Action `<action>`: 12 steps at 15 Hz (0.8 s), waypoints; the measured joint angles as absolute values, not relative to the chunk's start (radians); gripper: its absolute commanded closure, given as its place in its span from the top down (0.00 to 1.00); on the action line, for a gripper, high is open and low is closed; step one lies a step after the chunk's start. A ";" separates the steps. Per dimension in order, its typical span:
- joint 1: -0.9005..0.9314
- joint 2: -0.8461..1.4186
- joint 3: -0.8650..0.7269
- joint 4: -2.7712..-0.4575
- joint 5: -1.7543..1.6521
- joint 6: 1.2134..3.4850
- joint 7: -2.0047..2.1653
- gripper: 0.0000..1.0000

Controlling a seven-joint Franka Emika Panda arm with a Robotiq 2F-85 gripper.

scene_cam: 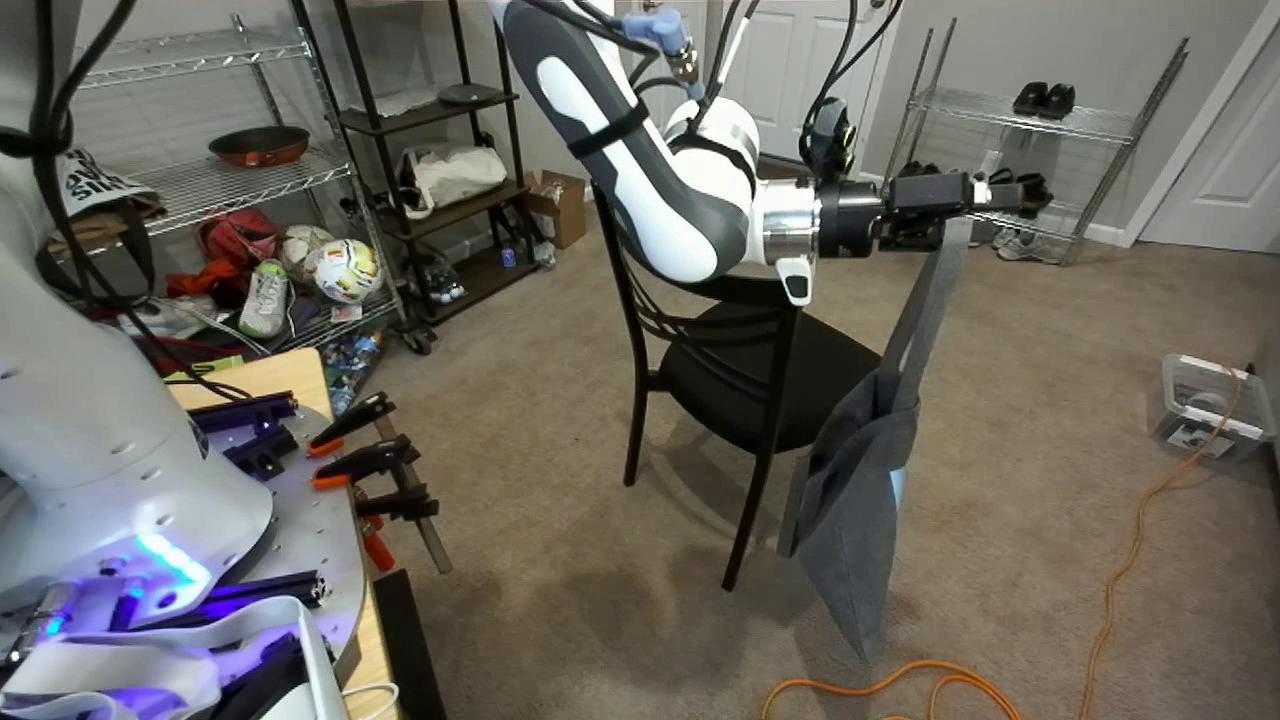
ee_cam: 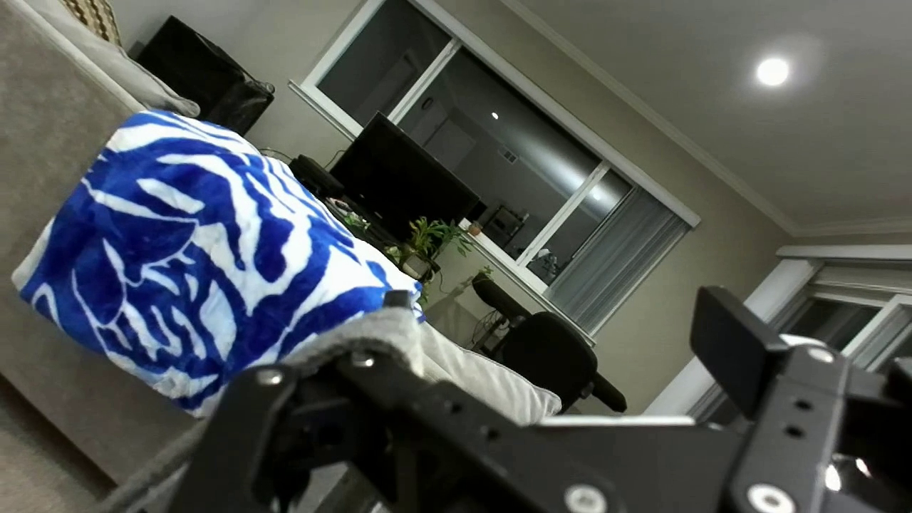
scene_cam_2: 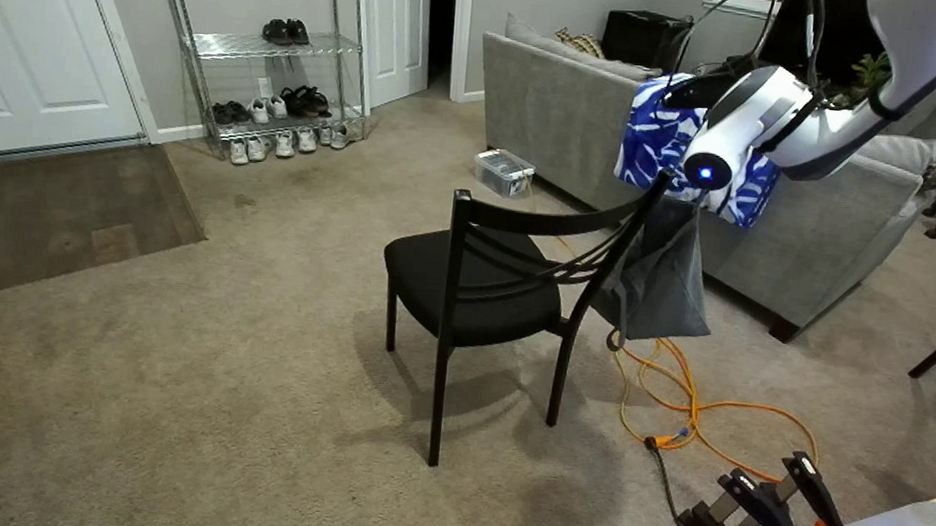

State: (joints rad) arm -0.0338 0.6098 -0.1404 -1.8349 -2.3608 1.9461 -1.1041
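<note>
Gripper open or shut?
Open: the gripper has its fingers wide apart in the wrist view, with a strap of the grey bag draped over one.

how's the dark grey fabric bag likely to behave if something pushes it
The dark grey fabric bag will probably flop and fold: its top sags in creases. Hanging by long grey fabric straps, it would likely swing. A strap lies over one finger of the open black gripper, seemingly unpinched, so it might slide off.
</note>
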 measured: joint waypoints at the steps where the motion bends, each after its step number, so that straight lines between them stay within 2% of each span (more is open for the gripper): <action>1: -0.032 0.613 -0.135 -1.822 -2.357 1.946 -1.104 1.00; 12: 0.057 0.612 -0.086 -1.761 -2.349 1.949 -1.104 1.00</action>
State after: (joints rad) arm 0.0569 0.6119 -0.0861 -1.7614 -2.3493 1.9490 -1.1042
